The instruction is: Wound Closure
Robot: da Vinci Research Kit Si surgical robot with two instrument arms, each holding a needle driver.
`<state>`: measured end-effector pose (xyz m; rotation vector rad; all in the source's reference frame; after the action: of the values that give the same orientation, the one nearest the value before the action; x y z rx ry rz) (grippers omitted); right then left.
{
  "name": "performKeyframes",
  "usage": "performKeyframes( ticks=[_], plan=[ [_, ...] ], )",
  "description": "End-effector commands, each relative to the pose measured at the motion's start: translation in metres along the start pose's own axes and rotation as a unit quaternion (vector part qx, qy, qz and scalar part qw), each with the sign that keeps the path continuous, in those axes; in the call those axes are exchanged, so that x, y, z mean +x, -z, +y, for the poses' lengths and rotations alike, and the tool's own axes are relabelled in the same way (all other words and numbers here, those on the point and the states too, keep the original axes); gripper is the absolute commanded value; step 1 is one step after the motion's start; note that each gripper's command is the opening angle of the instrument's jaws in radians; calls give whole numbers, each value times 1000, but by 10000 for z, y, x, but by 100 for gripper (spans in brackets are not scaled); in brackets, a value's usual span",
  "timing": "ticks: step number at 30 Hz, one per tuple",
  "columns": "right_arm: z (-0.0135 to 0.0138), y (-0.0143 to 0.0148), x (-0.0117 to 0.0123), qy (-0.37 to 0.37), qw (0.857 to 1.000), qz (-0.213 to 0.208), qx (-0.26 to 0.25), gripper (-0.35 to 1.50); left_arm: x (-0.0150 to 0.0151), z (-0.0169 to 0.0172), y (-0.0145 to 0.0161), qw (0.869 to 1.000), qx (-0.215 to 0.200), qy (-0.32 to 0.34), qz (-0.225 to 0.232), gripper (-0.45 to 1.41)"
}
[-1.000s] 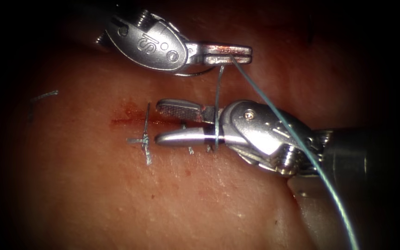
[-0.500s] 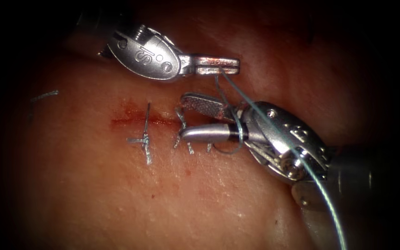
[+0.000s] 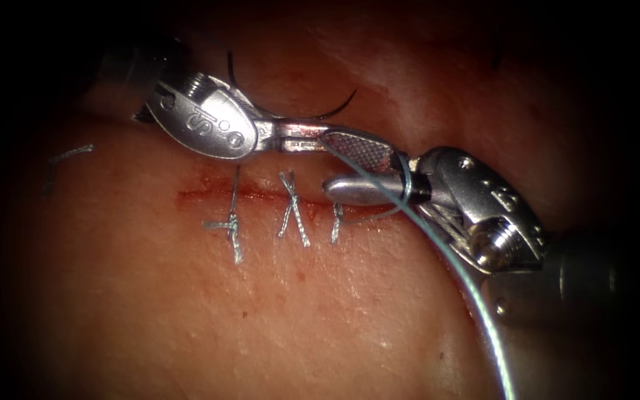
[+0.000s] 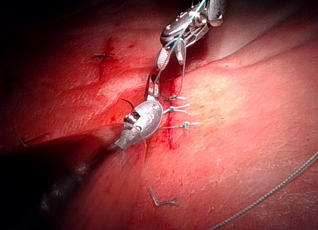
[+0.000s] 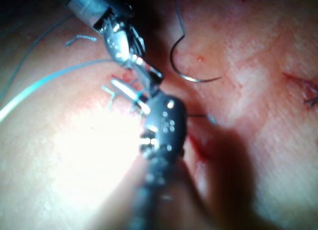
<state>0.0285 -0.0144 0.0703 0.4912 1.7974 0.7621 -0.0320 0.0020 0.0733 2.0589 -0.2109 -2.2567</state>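
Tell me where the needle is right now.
In the endoscope view the needle lies on the tissue above the cut, behind the left tool, whose pincer holds the thread, not the needle.

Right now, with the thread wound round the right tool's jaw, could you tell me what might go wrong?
1. The left tool holds the thread; its loop round one open jaw of the right tool, which holds nothing, could slip off.
2. The needle lies free on the tissue, not in it, near the thread, and might snag it.
3. The finished stitches lie close under the jaws and could be caught.
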Motion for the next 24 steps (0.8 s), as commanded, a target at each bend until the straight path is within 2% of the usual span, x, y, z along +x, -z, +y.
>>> performKeyframes(
  ticks=[1,14,20,24],
  plan=[
    [1,-4,-7,-4,1000,3,-1,42,-5,0,-5,1000,0,-1,1,-45],
    [10,24,-20,-48,997,28,-46,39,-7,19,-4,1000,-3,-2,2,-45],
    [14,32,-25,-88,991,32,-98,39,-1,26,-7,1000,-8,-2,6,-45],
    [11,35,-36,-118,982,29,-145,42,5,32,-10,1000,-14,-2,5,-45]
  ],
)
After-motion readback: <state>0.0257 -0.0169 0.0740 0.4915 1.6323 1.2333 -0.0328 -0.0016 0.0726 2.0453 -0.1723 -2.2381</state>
